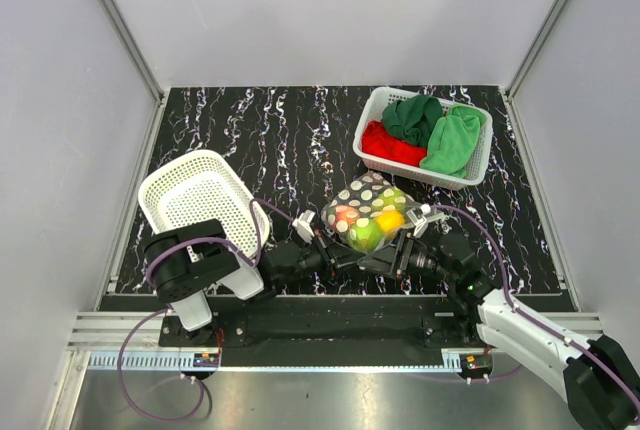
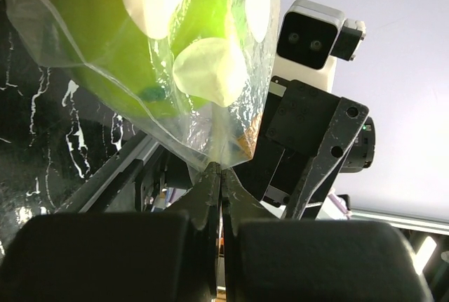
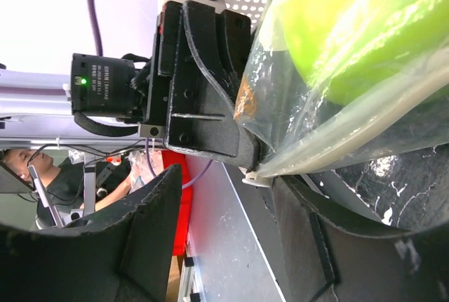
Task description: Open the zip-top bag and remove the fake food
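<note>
Opening step's going on: left claw (image 2: 219, 175) is pinching the zip-top bag (image 1: 366, 212) lip, just front-left of the cloth basket (image 1: 366, 135), fake food (image 1: 368, 236) inside. Right claw (image 3: 226, 200) is gaping, probably needing the opposite lip.

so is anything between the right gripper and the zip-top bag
Nothing visible stands between them. The zip-top bag has its edge right at the open right gripper, while the left gripper is shut on the bag from the opposite side.
</note>
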Action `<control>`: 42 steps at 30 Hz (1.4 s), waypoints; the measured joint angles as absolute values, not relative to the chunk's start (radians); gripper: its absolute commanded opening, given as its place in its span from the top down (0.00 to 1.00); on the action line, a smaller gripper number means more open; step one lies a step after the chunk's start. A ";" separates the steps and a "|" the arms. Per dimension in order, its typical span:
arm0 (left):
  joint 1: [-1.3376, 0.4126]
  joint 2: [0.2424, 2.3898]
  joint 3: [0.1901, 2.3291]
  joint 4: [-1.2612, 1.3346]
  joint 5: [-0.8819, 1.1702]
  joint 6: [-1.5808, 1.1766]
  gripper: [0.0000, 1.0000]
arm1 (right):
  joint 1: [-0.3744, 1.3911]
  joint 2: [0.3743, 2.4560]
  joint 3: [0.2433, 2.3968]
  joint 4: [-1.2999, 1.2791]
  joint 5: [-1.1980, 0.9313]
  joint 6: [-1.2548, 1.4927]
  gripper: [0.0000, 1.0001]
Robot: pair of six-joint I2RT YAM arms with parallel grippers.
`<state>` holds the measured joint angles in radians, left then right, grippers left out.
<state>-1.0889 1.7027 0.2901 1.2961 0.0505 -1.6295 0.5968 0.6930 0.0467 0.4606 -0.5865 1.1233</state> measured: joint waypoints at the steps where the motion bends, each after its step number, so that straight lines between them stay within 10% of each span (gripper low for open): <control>1: -1.089 1.702 0.290 1.298 0.050 -1.631 1.00 | 0.597 0.683 0.045 0.460 -0.585 1.124 0.38; 18: -1.097 1.638 0.301 1.281 0.048 -1.626 1.00 | 0.597 0.645 0.044 0.459 -0.588 1.122 0.30; 26: -1.099 1.635 0.308 1.283 0.048 -1.624 1.00 | 0.597 0.639 0.044 0.490 -0.595 1.127 0.53; 42: -1.100 1.647 0.307 1.314 0.049 -1.632 1.00 | 0.597 0.474 0.041 0.394 -0.594 1.137 0.68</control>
<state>-1.1000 1.6470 0.3073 1.3136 0.0486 -1.6318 0.5968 0.4744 0.0406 0.3943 -0.5941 1.1374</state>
